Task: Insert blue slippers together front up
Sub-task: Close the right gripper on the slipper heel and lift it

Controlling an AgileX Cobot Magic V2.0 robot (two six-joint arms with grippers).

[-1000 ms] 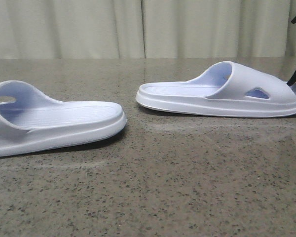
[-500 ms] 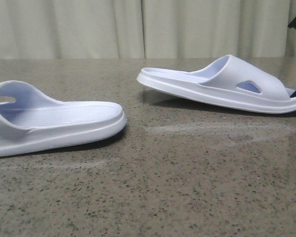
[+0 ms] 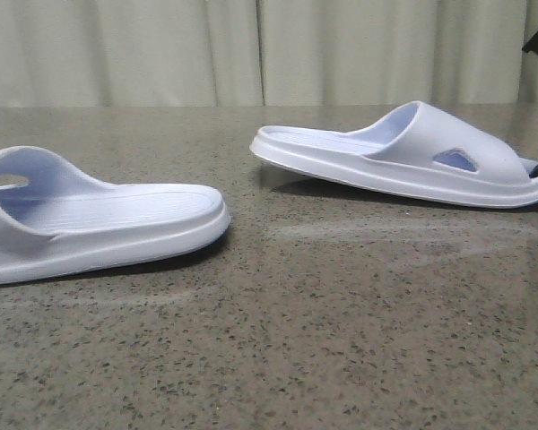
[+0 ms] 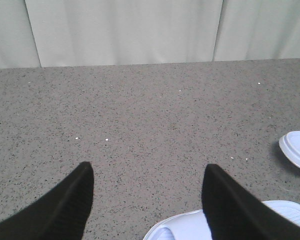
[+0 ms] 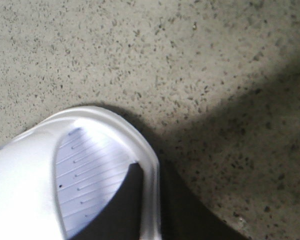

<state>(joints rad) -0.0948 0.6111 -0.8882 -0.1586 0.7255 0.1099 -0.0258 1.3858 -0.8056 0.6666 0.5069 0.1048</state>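
Lifting right slipper (image 3: pixel 403 157) by its toe rim: right gripper (image 5: pixel 150 200) pinches it, heel end off the table (image 3: pixel 278 358). Left gripper (image 4: pixel 147 187) hangs open over left slipper (image 3: pixel 99 219), untouched. Next I'd grab that one, then align both toes-up.
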